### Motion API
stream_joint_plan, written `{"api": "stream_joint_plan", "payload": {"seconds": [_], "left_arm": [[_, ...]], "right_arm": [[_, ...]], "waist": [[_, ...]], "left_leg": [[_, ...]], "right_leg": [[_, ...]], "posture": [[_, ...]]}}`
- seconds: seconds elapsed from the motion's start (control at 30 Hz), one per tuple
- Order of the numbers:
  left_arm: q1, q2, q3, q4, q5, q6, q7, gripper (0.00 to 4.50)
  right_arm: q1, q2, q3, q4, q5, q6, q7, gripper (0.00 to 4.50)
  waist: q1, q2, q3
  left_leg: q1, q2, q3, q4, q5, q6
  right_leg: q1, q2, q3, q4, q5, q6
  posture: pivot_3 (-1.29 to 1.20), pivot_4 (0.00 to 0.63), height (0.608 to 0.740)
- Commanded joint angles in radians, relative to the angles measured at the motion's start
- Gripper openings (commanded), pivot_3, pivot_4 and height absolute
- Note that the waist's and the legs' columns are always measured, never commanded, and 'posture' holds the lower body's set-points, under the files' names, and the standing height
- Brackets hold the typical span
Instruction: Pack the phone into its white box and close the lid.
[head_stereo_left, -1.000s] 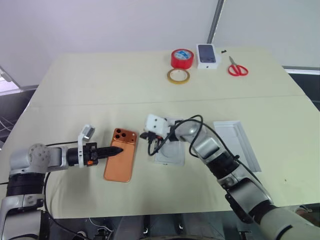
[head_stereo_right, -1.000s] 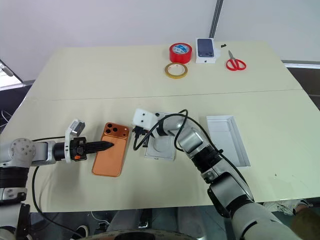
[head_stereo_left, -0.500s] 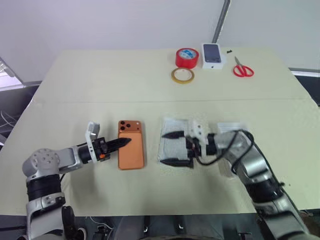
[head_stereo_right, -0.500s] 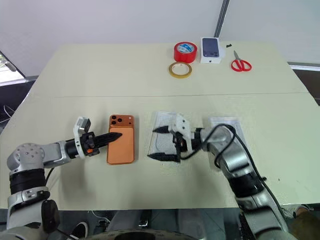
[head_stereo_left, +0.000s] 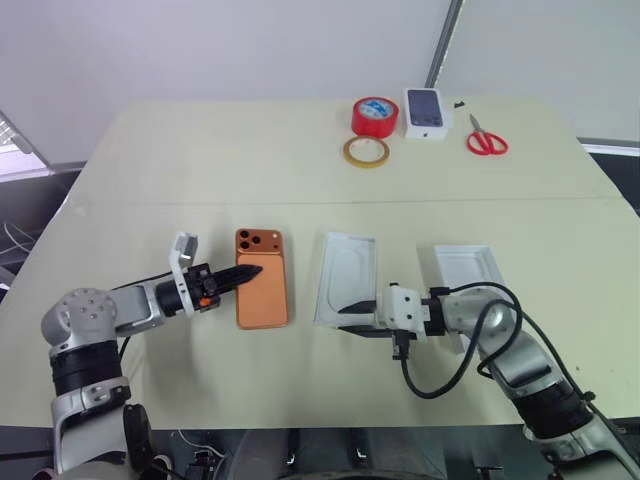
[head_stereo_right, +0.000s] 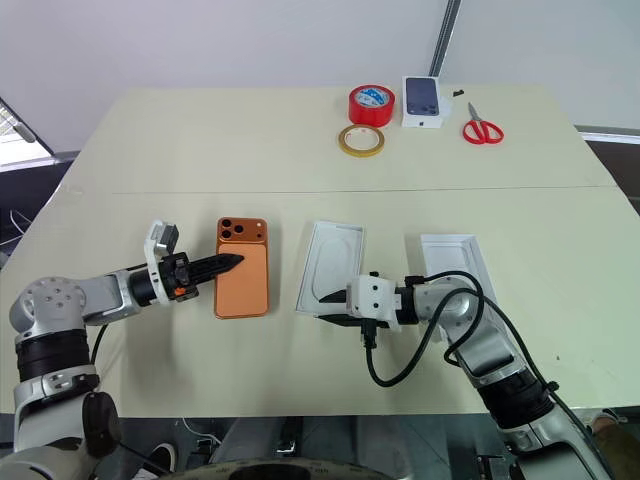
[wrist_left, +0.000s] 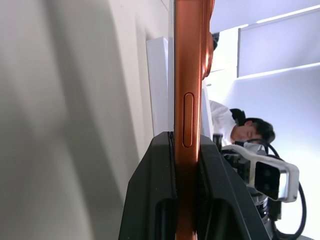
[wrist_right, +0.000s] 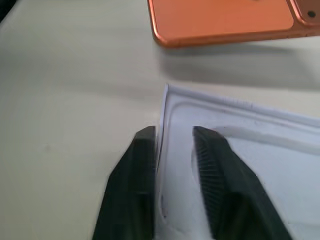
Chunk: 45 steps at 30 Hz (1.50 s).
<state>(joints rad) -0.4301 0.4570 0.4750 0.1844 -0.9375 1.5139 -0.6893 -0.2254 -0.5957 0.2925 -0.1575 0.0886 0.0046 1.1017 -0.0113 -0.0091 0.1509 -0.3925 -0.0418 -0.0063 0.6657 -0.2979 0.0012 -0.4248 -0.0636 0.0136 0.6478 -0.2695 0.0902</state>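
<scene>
Left gripper (head_stereo_left: 243, 273) is clamped on the orange phone's (head_stereo_left: 262, 293) edge; right gripper (wrist_right: 173, 145) straddles the thin white insert's (head_stereo_left: 346, 280) wall, slightly apart. Thin-edge grip could slip, dropping the phone.

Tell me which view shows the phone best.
Right eye view: the whole orange phone lies lens-side up, left gripper at its edge. Left wrist view gives just its side edge clamped between the fingers; right wrist view, one end.
</scene>
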Motion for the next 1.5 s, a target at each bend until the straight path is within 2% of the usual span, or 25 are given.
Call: {"api": "stream_joint_plan", "payload": {"seconds": [0.03,0.3,0.47,0.87,0.97,1.1,1.2,1.33,1.5], "left_arm": [[-0.007,0.015,-0.004,-0.025,-0.025,-0.01,-0.015,0.0],[0.004,0.02,-0.019,-0.026,-0.028,-0.022,-0.018,0.0],[-0.02,-0.004,-0.009,-0.025,-0.037,-0.018,0.007,0.0],[-0.143,-0.139,-0.001,0.016,-0.027,-0.077,0.12,0.0],[-0.155,-0.153,-0.018,0.032,-0.022,-0.102,0.128,0.0],[-0.153,-0.161,-0.043,0.046,-0.011,-0.134,0.129,0.0],[-0.158,-0.17,-0.042,0.066,-0.013,-0.152,0.127,0.0],[-0.166,-0.189,-0.061,0.083,-0.003,-0.178,0.125,0.0],[-0.177,-0.227,-0.094,0.116,0.006,-0.195,0.127,0.0]], "right_arm": [[0.005,0.002,0.001,0.0,0.002,-0.028,-0.009,1.5],[0.009,-0.011,0.031,0.017,-0.029,-0.044,0.0,1.5],[-0.008,0.001,0.038,0.044,-0.042,-0.047,-0.009,0.06],[-0.103,0.058,0.064,0.129,-0.097,-0.071,-0.061,0.06],[-0.097,0.051,0.063,0.106,-0.08,-0.055,-0.046,0.94],[-0.077,0.037,0.036,0.051,-0.03,-0.007,-0.032,2.95],[-0.046,0.02,-0.036,-0.051,0.093,0.107,-0.019,4.46],[-0.04,0.004,-0.149,-0.088,0.222,0.225,-0.033,4.46],[-0.088,-0.015,-0.24,0.041,0.221,0.217,-0.071,4.46]], "waist": [[0.0,0.0,0.0],[0.0,0.0,0.0],[-0.001,0.0,0.0],[-0.001,-0.001,0.0],[-0.001,-0.002,0.0],[-0.001,-0.002,0.0],[0.001,-0.002,0.0],[0.001,-0.002,0.001],[0.002,-0.003,0.001]], "left_leg": [[0.0,0.0,0.0,0.0,0.0,0.0],[0.0,0.0,0.0,0.0,0.0,0.0],[0.0,0.0,0.0,0.0,0.0,0.0],[0.0,0.0,0.0,0.001,0.002,-0.003],[0.0,0.0,0.0,0.001,0.002,-0.004],[0.0,0.0,0.0,0.001,0.002,-0.004],[0.0,0.0,0.0,0.001,0.002,-0.004],[0.0,0.0,0.0,0.001,0.002,-0.004],[0.0,0.0,0.0,0.001,0.002,-0.003]], "right_leg": [[0.0,0.0,0.0,0.0,0.0,0.0],[0.0,0.0,0.0,0.0,0.0,0.0],[0.0,0.0,0.0,0.0,0.0,0.0],[0.0,0.001,0.0,0.002,0.0,0.0],[0.0,0.001,0.0,0.002,0.0,0.0],[0.0,0.001,0.0,0.002,0.0,0.0],[0.0,0.001,0.0,0.002,0.0,0.0],[0.0,0.001,0.0,0.001,0.0,0.0],[0.0,0.001,0.0,0.001,0.0,0.0]], "posture": [[0.0,0.15,0.74],[0.0,0.15,0.74],[0.0,0.15,0.74],[0.0,0.15,0.74],[0.0,0.15,0.74],[0.0,0.15,0.74],[0.0,0.15,0.74],[0.0,0.15,0.74],[0.0,0.15,0.74]]}}
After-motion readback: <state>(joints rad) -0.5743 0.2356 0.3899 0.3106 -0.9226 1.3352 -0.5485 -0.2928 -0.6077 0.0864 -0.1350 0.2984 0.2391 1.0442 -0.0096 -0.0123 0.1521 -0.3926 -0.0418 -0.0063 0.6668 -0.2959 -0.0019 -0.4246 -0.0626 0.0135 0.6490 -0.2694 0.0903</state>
